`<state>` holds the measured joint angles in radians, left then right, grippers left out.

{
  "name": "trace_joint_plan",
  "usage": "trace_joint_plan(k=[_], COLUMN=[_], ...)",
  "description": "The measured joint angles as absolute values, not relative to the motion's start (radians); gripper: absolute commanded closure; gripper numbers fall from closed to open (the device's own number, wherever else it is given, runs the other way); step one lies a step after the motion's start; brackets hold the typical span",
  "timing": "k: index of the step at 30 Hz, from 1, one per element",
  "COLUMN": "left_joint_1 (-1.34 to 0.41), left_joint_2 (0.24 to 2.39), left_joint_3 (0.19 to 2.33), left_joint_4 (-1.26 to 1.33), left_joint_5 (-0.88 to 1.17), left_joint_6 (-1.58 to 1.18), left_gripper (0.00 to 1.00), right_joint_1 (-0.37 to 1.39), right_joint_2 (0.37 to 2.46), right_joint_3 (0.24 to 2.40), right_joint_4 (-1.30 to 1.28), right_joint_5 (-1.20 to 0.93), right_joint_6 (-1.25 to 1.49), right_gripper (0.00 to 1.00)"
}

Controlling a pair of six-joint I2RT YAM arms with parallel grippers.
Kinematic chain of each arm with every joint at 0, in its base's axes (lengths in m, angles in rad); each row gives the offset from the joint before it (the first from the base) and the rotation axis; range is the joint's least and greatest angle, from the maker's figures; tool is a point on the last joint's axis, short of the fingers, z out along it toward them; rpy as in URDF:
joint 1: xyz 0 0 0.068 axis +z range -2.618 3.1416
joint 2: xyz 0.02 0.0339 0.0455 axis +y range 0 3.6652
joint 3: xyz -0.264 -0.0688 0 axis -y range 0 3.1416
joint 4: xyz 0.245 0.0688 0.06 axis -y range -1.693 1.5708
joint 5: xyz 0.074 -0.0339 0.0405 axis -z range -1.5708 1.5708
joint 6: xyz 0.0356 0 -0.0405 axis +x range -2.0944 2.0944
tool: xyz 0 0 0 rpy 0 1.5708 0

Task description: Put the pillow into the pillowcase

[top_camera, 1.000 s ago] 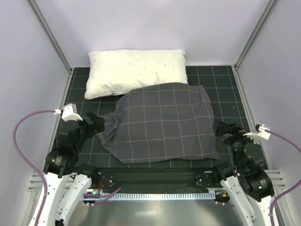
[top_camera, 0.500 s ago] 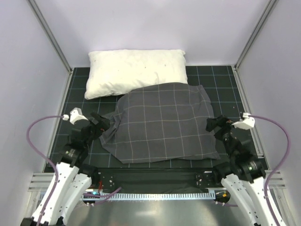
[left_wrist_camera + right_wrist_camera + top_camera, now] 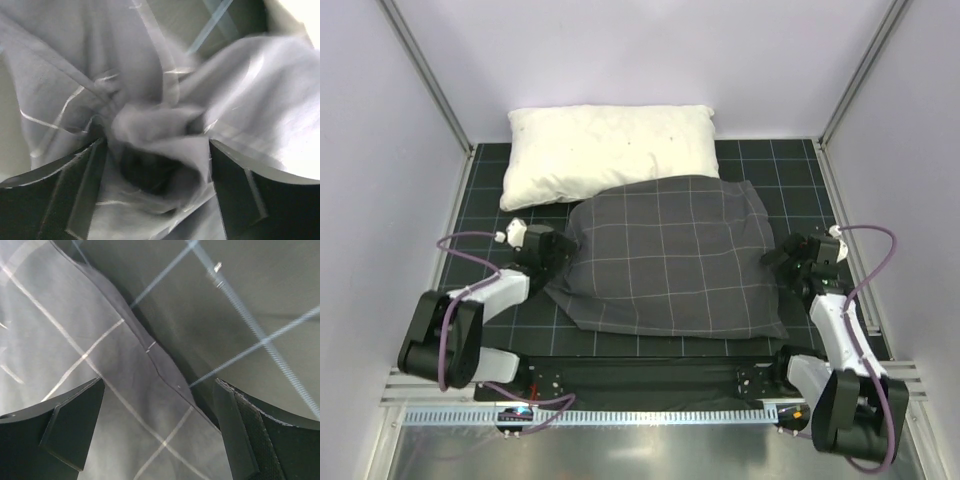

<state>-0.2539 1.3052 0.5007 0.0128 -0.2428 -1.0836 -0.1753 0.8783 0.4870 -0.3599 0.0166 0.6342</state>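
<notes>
The dark grey checked pillowcase [image 3: 665, 260] is pictured spread and mounded at the middle of the bench [image 3: 790, 170], its far edge touching the plain white pillow [image 3: 605, 150]. The left claw [image 3: 548, 250] is seen wide apart around a bunched fold at the case's left corner. The right claw [image 3: 782, 252] is spread apart over the right hem.

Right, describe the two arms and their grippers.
Both arms have white links and black joints: left arm, right arm. A purple cable runs to each wrist. The left gripper and right gripper are black, with flat wedge-shaped fingers.
</notes>
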Motion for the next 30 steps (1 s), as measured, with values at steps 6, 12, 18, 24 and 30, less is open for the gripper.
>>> trace_joint_plan(k=[6,12,18,24,30], left_joint_1=[-0.246,-0.224,-0.284,-0.381,-0.528], left_joint_2=[1.595,1.765,1.944,2.048,1.998], left_joint_3=[0.538,0.547,0.56,0.525,0.508], left_joint_4=[0.4,0.676,0.97,1.21,1.201], left_joint_5=[-0.166,0.001,0.129,0.155,0.15], left_joint_6=[-1.176,-1.276,-1.474,-1.698,-1.775], left_gripper=[0.69,0.88,0.92,0.75,0.36], right_joint_1=[-0.203,-0.207,-0.176,-0.176,-0.177], right_joint_2=[1.109,1.206,1.165,1.014,0.988], right_joint_3=[0.414,0.364,0.368,0.384,0.384], right_joint_4=[-0.115,0.108,0.152,0.077,0.061], right_joint_5=[-0.203,-0.381,-0.459,-0.44,-0.42], right_joint_6=[0.686,0.781,0.842,0.829,0.825], right_gripper=[0.08,0.17,0.17,0.16,0.16])
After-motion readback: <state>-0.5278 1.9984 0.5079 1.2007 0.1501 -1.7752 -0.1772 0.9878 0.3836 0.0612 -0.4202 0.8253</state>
